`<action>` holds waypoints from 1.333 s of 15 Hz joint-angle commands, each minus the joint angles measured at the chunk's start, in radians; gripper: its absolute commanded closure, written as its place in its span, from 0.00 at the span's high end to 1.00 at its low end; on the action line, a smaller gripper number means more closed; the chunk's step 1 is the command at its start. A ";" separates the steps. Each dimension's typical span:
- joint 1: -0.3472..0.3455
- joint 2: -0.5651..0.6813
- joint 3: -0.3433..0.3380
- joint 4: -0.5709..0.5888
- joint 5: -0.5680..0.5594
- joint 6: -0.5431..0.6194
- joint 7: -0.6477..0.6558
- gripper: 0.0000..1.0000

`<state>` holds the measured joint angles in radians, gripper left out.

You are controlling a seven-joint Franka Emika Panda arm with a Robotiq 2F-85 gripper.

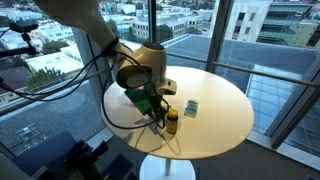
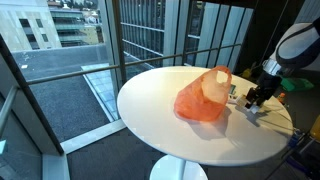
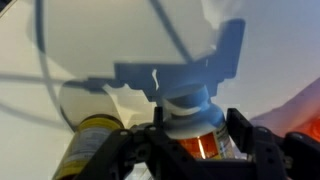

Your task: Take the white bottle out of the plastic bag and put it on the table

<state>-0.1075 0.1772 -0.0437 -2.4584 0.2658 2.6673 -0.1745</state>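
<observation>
The white bottle (image 3: pixel 190 125) has a white cap and an orange label. In the wrist view it is between my gripper's (image 3: pixel 198 120) two fingers, which press on its sides. In an exterior view my gripper (image 2: pixel 253 98) hangs low over the round white table (image 2: pixel 170 135), just to the right of the orange plastic bag (image 2: pixel 203 97). The bottle is outside the bag. The arm hides the bottle in one exterior view. In an exterior view my gripper (image 1: pixel 155 108) is above the table's left side.
A yellow-capped bottle (image 1: pixel 171 122) stands right beside the gripper, also in the wrist view (image 3: pixel 85 148). A small flat item (image 1: pixel 190 107) lies near the table's middle. Glass walls and window frames surround the table (image 1: pixel 225 115). Cables hang from the arm.
</observation>
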 commanded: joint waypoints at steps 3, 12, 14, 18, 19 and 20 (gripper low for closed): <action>0.006 0.033 0.026 0.032 -0.008 -0.009 0.012 0.40; 0.001 -0.025 0.036 0.010 0.003 -0.046 0.002 1.00; 0.008 -0.047 0.025 0.013 -0.018 -0.080 0.031 1.00; 0.026 -0.109 0.014 0.027 -0.073 -0.164 0.104 1.00; 0.030 -0.129 0.014 0.033 -0.089 -0.187 0.128 1.00; 0.034 -0.150 0.015 0.042 -0.101 -0.220 0.152 1.00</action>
<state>-0.0933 0.0920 -0.0161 -2.4399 0.2125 2.5391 -0.0995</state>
